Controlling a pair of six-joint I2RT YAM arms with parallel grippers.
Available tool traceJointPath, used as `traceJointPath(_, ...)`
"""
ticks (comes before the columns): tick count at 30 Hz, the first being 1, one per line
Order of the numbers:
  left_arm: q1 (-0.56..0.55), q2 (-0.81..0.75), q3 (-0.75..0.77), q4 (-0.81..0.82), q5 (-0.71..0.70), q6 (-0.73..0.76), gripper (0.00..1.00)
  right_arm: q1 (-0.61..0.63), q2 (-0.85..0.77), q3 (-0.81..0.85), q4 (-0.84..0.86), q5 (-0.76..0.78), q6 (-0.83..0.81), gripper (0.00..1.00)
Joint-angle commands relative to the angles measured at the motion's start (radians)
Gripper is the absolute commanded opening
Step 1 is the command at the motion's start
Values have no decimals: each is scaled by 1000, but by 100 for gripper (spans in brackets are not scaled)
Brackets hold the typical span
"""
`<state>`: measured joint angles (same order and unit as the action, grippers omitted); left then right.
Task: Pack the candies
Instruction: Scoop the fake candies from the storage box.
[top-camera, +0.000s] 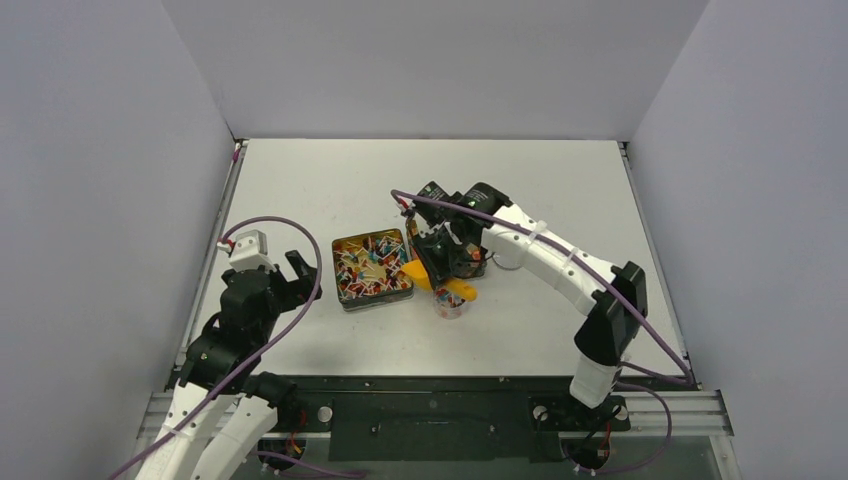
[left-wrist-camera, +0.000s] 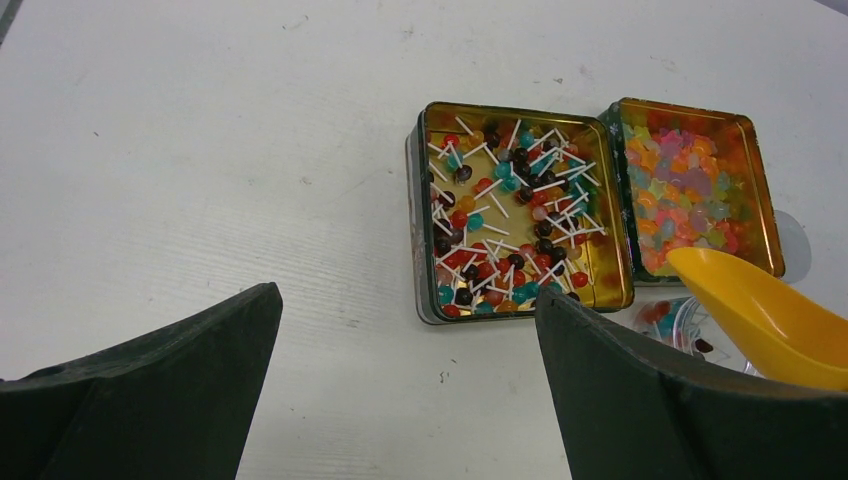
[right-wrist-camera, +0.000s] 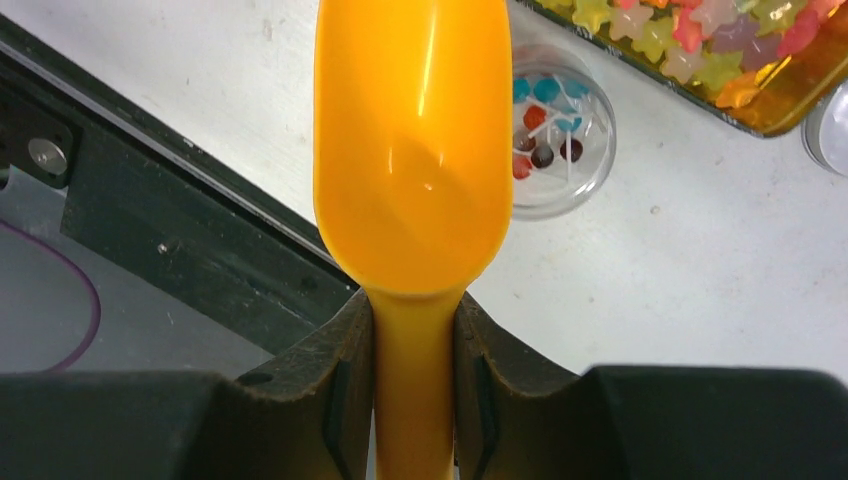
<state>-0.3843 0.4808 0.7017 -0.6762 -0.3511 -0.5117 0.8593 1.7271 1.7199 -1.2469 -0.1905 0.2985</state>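
Note:
The candies lie in two gold tins. The left tin holds round red, blue and dark pieces on white sticks. The right tin holds orange, yellow, pink and green star-shaped pieces. My right gripper is shut on the handle of the orange scoop, whose bowl looks empty and hangs beside a small clear cup with a few stick candies in it. My left gripper is open and empty, left of the tins.
The black frame rail runs along the table's near edge. Another clear round piece sits at the right edge by the star tin. Grey walls enclose the white table.

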Motion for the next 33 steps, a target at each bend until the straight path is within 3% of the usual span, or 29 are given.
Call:
traceJointPath(1,1,6,2,46,-13,8,96,16,69,90,31,-20,30,0)
traceJointPath(18,4,12,4,41,-26,2,96,-20,288,259,53,-91,235,0)
traceJointPath(33,-15,4,5,35,-41,-1,96,-28,400,276,129,-215,347,0)
